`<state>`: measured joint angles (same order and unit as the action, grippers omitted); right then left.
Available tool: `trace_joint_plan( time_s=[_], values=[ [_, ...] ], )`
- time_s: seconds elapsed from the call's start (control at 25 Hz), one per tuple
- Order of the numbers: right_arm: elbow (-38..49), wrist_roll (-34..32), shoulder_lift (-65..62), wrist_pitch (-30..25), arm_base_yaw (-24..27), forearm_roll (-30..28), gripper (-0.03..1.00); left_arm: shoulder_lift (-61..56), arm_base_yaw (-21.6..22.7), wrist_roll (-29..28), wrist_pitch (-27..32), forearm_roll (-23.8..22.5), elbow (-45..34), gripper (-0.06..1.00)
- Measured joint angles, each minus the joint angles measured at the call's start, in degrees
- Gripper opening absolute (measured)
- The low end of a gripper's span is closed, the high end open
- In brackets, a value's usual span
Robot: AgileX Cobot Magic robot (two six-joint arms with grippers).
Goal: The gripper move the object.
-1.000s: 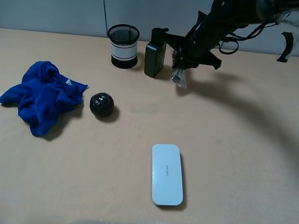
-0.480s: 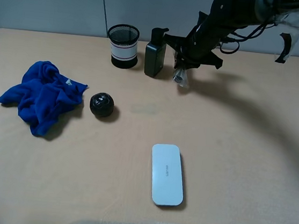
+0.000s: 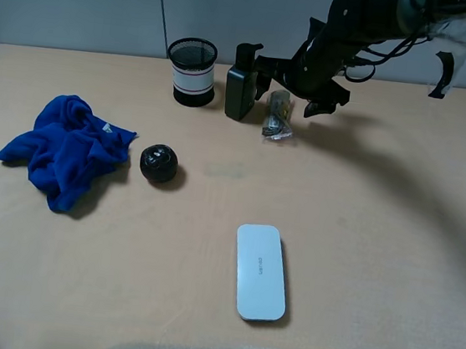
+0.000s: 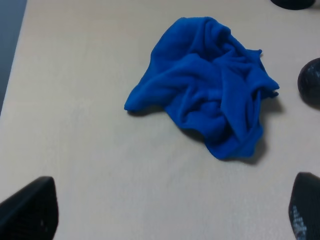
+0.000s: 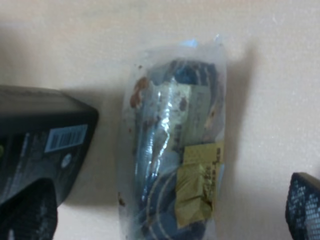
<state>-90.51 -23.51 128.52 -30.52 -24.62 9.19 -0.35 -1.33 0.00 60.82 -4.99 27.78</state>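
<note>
The object, a crinkly clear plastic packet [image 3: 278,116] with dark brown and olive contents, lies flat on the tan table just right of a black bottle [image 3: 242,83]. My right gripper [image 3: 296,92] hangs just above the packet's far end, open and apart from it. In the right wrist view the packet [image 5: 172,150] lies between the spread fingertips, with my right gripper [image 5: 167,217] open around it and empty. My left gripper [image 4: 165,215] is open and empty, high over bare table near a blue cloth [image 4: 210,95].
The black bottle [image 5: 40,145] stands close beside the packet. A black mesh cup [image 3: 191,70] stands left of the bottle. The blue cloth [image 3: 68,147] and a black ball [image 3: 158,163] lie at the left. A flat white case [image 3: 260,270] lies near the front middle.
The right gripper held the packet hanging from its jaws. It has opened and the packet now lies flat on the table beside the bottle. The left arm has not moved.
</note>
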Motion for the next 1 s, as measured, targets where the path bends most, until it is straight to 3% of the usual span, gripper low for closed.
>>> trace_joint_plan(
  time_s=[0.52,1.0],
  values=[
    [0.0,0.0,0.0,-0.8,0.0,-0.8,0.69,0.0,0.0,0.0,0.0,0.0,0.0,0.93],
    [0.0,0.2,-4.5,-8.4,0.0,-4.2,0.69,0.0,0.0,0.0,0.0,0.0,0.0,0.93]
  ],
)
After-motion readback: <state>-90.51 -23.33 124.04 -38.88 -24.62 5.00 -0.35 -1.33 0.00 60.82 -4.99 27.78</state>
